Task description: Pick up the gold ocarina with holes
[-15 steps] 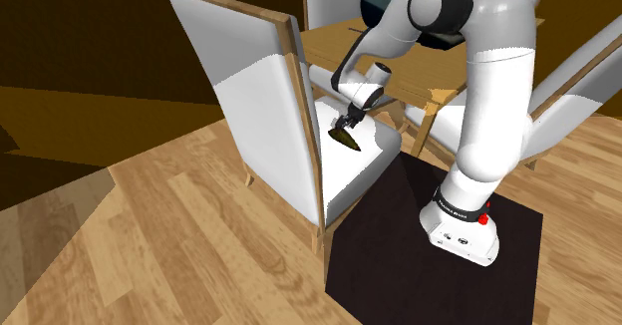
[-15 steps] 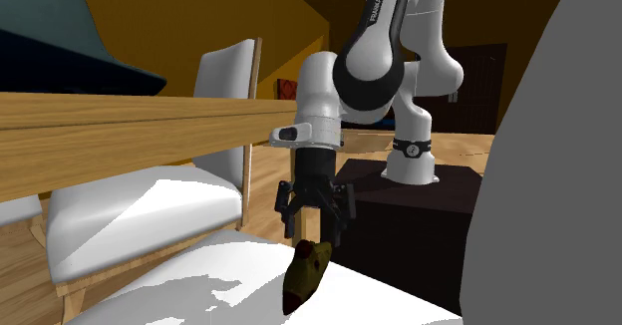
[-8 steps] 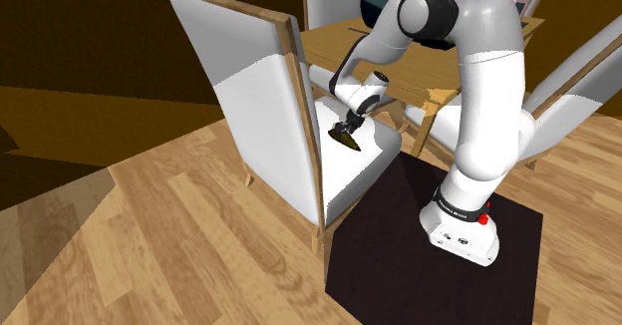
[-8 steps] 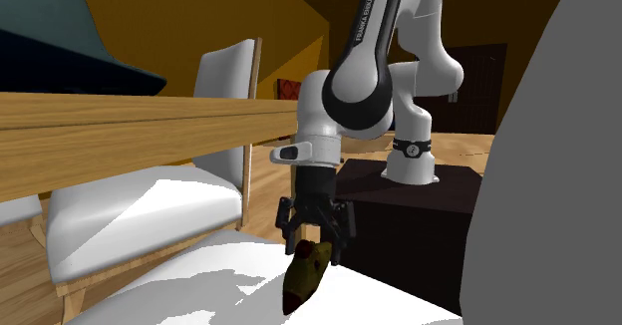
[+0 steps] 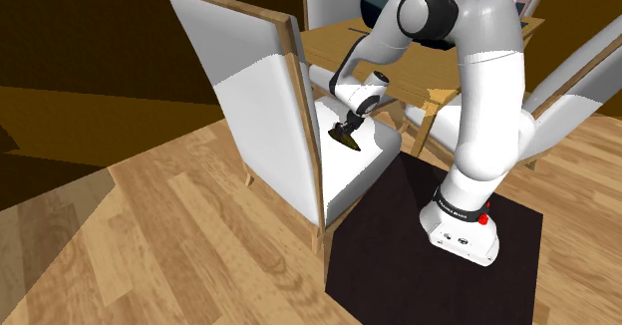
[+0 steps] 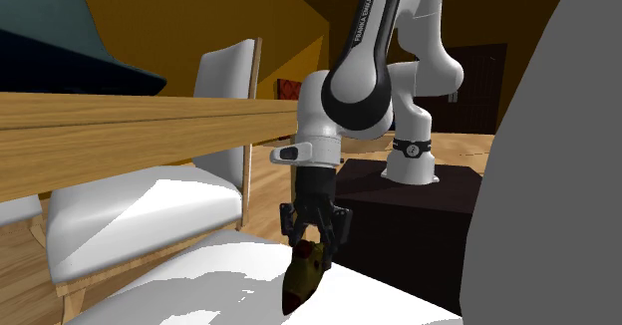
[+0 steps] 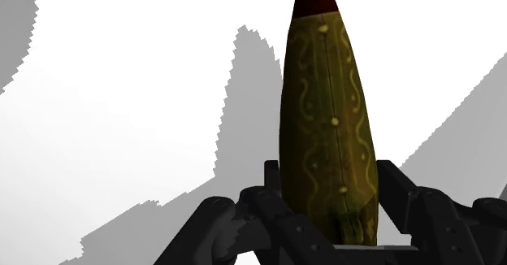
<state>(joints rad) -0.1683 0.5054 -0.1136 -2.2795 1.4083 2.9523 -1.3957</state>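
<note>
Pinching the broad end of the olive-gold ocarina (image 7: pixel 327 101), my gripper (image 7: pixel 331 178) has both fingers pressed against its sides. It lies on the white chair seat (image 7: pixel 114 84). Verify centred, firm contact, then lift vertically, clearing the chair back (image 5: pixel 254 114) and the table (image 5: pixel 334 46) beyond.

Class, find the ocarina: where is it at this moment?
In the shoulder view, the ocarina lies near the middle on the white chair seat, beside the wooden table. Its blunt end is clasped in the hand.
</note>
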